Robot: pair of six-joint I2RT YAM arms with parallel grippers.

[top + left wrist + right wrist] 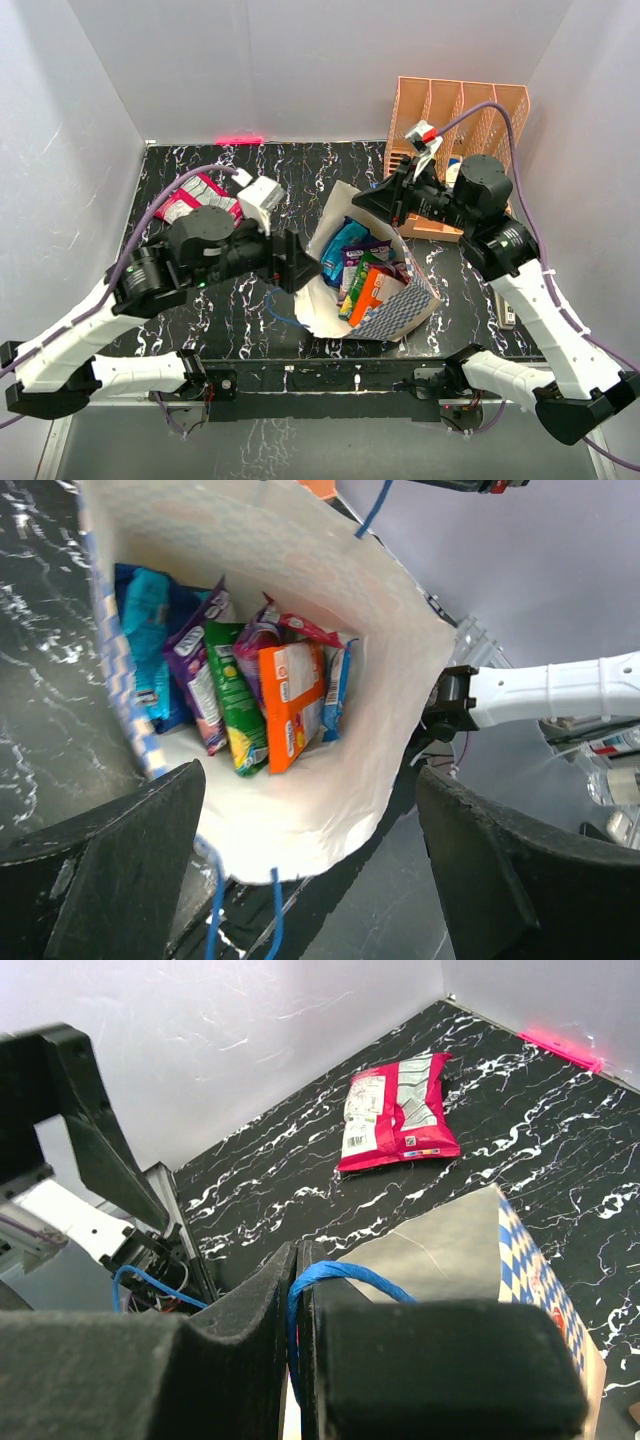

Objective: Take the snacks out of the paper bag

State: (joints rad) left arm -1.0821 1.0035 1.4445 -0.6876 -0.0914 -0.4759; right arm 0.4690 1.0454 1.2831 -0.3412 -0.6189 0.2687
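The paper bag [402, 308], blue-and-white checkered with a cream inside [300, 820], is held up and tilted over mid-table with its mouth gaping. Inside it are several snacks [362, 268]: an orange packet [290, 705], a green one [240, 715], a purple one [195, 670] and a blue one [150, 650]. My left gripper [310, 780] is open just outside the mouth, with nothing between its fingers. My right gripper [297, 1265] is shut on the bag's blue cord handle [335, 1272] at the far rim [375, 200]. A magenta-and-silver packet [195, 200] lies flat on the table at the far left [400, 1110].
A peach-orange slotted organizer [460, 105] stands at the back right, behind the right arm. The bag's other blue cord handle [272, 910] hangs loose at its near rim. White walls close in the black marbled table [200, 330] on three sides.
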